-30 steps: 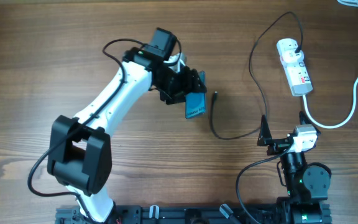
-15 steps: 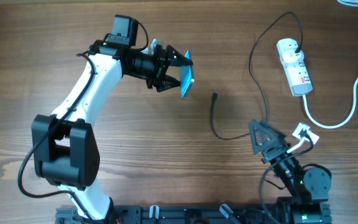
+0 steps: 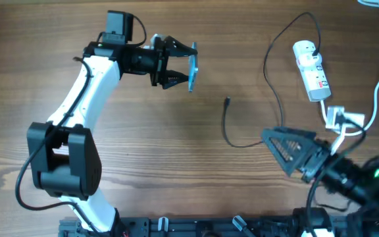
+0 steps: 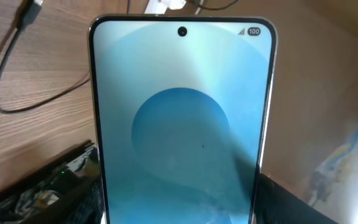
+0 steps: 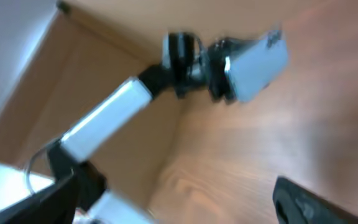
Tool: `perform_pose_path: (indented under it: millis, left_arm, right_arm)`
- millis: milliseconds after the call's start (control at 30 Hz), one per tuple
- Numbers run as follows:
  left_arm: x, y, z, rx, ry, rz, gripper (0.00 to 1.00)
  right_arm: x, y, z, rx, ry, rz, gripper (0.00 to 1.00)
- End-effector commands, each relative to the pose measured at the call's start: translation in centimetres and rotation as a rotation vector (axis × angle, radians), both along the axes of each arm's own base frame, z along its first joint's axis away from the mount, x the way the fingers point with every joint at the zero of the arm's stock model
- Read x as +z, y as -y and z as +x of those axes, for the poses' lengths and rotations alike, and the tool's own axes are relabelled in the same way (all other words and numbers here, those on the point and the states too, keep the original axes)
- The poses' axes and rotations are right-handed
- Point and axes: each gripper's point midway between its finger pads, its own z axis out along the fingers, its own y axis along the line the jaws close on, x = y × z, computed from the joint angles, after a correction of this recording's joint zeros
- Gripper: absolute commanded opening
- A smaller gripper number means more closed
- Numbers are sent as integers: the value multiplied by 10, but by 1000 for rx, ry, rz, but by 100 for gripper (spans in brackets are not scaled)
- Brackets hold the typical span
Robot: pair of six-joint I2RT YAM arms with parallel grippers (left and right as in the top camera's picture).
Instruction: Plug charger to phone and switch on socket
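My left gripper (image 3: 184, 70) is shut on the phone (image 3: 192, 71) and holds it above the table, edge-on in the overhead view. In the left wrist view the phone's turquoise screen (image 4: 182, 118) fills the frame between my fingers (image 4: 179, 211). The charger, a thin black cable (image 3: 276, 112), runs from the socket (image 3: 312, 70) down across the table. Its small black plug (image 3: 227, 102) lies free on the wood, right of the phone; it also shows in the left wrist view (image 4: 32, 10). My right gripper (image 3: 289, 149) is open and empty, raised near the cable's lower bend. The right wrist view is blurred and shows the phone's grey back (image 5: 257, 61).
A thick white cord (image 3: 376, 99) loops from the socket's near end to the right edge of the wooden table (image 3: 143, 145). The left arm (image 3: 94, 79) stretches over the left half. The right arm's base (image 3: 270, 226) sits at the front right.
My left gripper lifted the phone higher, carried it up and left and turned it edge-on. My right gripper rose from its folded pose and swung toward the cable.
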Motion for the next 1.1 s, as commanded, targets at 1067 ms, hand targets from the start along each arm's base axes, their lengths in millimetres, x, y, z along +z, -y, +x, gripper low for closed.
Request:
perform_pose_path:
  millis: [1067]
  left_arm:
    - [30,-4,-3,19,-86,-76,71]
  right_arm:
    - [-97,-143,178,-465,-28,-980,74]
